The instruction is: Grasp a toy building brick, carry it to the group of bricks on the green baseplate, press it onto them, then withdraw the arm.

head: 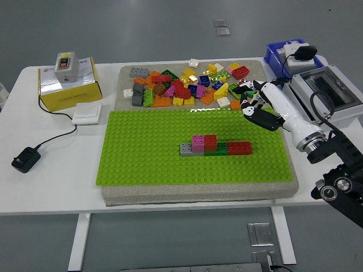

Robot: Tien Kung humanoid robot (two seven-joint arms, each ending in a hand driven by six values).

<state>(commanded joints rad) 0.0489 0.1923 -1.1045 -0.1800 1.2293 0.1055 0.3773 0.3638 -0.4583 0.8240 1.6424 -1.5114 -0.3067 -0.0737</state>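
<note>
Lying in a loose heap (193,85) along the far edge of the grey foam pad (198,192), the toy bricks show red, yellow, orange, green, blue, pink and grey, with a white one (194,63) and a grey one (139,72) a little apart at the heap's far side. Just nearer the camera, the green baseplate (147,153) covers most of the pad. On it, right of centre, stands the group of bricks (215,145): a grey, a pink, a red on green, and a red brick joined in one short row.

The right hand (258,105) reaches in from the right over the heap's right end, at the baseplate's far right corner. Its fingers are pointing sideways above the bricks there; whether they grip one cannot be told, since the hand covers whatever lies beneath it.

On the white table (57,181), to the left, a yellow box (68,90) carries a grey switch unit (64,67), with a white block (87,113) just beside it and a black plug (25,158) on a cable nearer the camera. At the far right are a blue bin (278,54) and a grey case (326,90).
</note>
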